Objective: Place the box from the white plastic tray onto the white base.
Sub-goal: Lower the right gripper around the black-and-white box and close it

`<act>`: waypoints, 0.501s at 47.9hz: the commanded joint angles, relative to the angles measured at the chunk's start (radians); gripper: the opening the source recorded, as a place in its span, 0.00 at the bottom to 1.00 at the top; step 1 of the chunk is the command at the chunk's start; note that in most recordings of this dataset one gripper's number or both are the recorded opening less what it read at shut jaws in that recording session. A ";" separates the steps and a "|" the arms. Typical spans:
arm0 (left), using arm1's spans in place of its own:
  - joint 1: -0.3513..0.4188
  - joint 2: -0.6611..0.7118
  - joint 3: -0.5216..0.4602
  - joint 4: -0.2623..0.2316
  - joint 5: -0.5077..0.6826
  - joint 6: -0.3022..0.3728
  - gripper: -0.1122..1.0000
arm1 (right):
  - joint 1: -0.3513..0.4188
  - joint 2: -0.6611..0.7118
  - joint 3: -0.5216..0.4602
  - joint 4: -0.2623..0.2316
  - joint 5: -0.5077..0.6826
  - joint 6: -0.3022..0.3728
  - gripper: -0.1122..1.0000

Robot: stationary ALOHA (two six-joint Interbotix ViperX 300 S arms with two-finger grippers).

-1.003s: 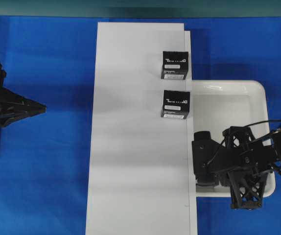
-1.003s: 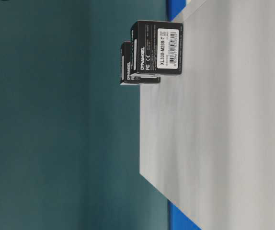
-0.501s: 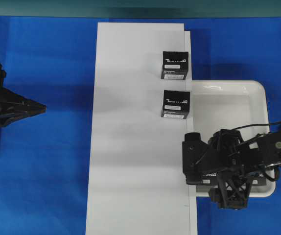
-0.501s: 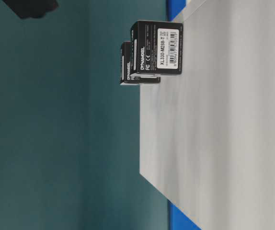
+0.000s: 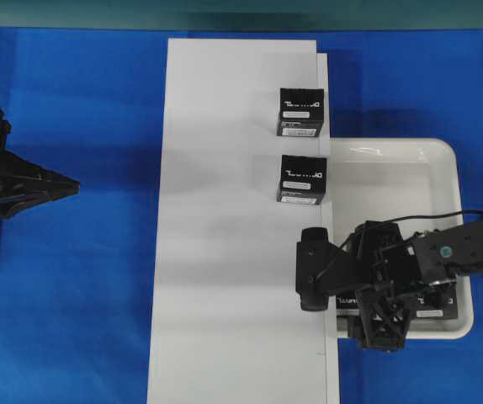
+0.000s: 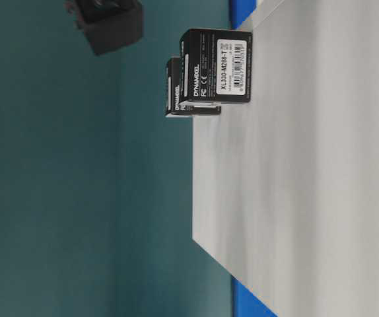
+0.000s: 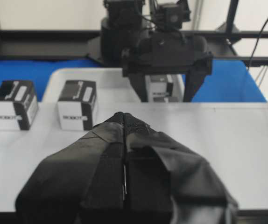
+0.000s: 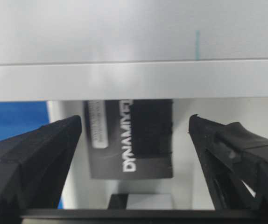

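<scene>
Blue worktop (image 5: 82, 278) carries base (image 5: 225, 320) with two boxes (image 5: 301, 179) upper right; right tool (image 8: 134, 140) gapes wide over tray (image 5: 443, 160) box (image 8: 131, 140); left tool (image 7: 124, 122) pinched closed.

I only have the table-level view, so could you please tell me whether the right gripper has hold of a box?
Observer: No. The right gripper is open, and a box lying in the white plastic tray shows between its fingers, ungripped.
Operator: Thank you. Where in the tray is that?
Observer: At the end nearest the camera side in the overhead view, close to the white base.
Operator: And could the left arm be in the way?
Observer: Probably not. The left gripper is shut and sits off the base's far side, over the blue cloth.
</scene>
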 commanded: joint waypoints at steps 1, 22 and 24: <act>0.002 0.003 -0.023 0.003 -0.005 -0.002 0.04 | -0.008 0.029 0.000 -0.005 -0.021 -0.003 1.00; 0.000 0.005 -0.021 0.002 -0.005 -0.002 0.04 | -0.008 0.054 0.025 -0.006 -0.054 0.005 1.00; 0.002 0.005 -0.021 0.002 -0.005 -0.002 0.04 | -0.008 0.054 0.025 -0.003 -0.054 0.005 1.00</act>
